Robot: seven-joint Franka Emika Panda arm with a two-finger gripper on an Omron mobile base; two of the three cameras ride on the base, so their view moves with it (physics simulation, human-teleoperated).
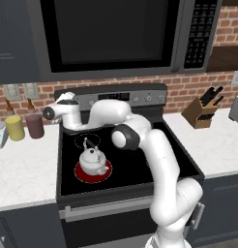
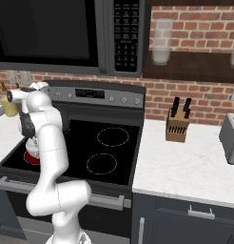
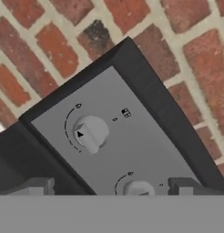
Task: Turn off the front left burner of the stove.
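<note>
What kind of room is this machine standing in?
A home kitchen, by the look of it: a black glass-top stove with a white kettle on its glowing front left burner, a microwave above, and a knife block on the counter.

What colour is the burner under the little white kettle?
Red: the front left burner glows beneath the kettle, clearest in the left base view.

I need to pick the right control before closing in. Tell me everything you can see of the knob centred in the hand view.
The knob is round, light grey and matte, like plastic or brushed metal, with a raised grip bar across its face and a small dark triangular pointer at its left edge. It stands out from the stove's grey back panel, near that panel's corner against the brick wall. A thin dark arc with a small end mark curves round its left side, and a little burner-position icon sits to its upper right. Nothing touches it; the open gripper is short of it.
</note>
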